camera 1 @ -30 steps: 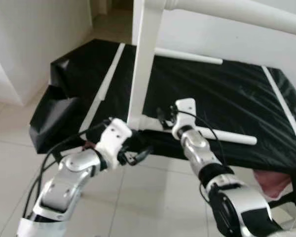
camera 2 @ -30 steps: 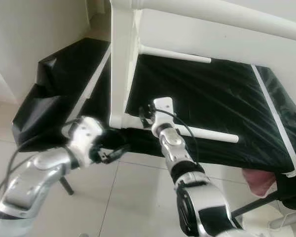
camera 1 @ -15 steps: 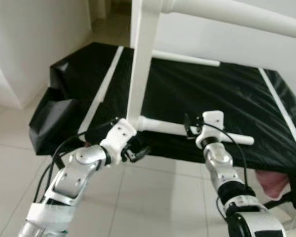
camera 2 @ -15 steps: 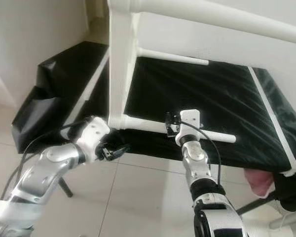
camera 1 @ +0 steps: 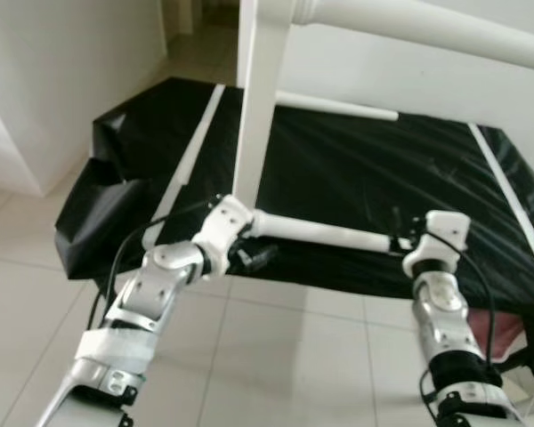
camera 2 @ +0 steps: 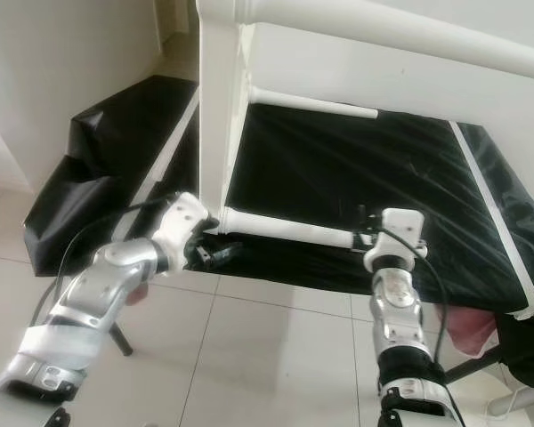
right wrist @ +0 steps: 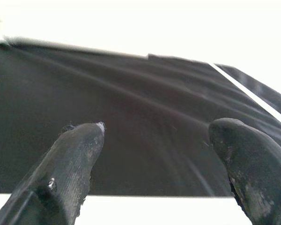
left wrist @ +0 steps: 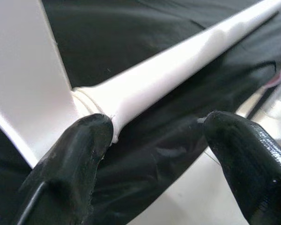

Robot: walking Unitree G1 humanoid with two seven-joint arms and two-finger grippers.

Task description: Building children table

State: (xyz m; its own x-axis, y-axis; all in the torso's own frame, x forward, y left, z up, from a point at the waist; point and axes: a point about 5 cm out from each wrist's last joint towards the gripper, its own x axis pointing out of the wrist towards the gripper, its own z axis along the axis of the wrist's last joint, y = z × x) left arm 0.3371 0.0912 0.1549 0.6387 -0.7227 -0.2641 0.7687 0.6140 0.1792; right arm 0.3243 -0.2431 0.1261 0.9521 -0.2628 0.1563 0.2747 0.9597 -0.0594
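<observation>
Here, left gripper [left wrist: 154,154] open beside white rod [camera 1: 320,233], right gripper [right wrist: 154,164] open over black sheet [right wrist: 131,108]

A glossy black plastic sheet [camera 1: 365,187] lies spread ahead of both grippers, crinkled and catching light, its near edge hanging down just past the fingertips. White strips [camera 1: 194,151] run along it off the left gripper's outer side. Pale square floor tiles [camera 1: 276,356] lie beneath the arms. A pink object [camera 2: 463,327] sits low beside the right arm.
</observation>
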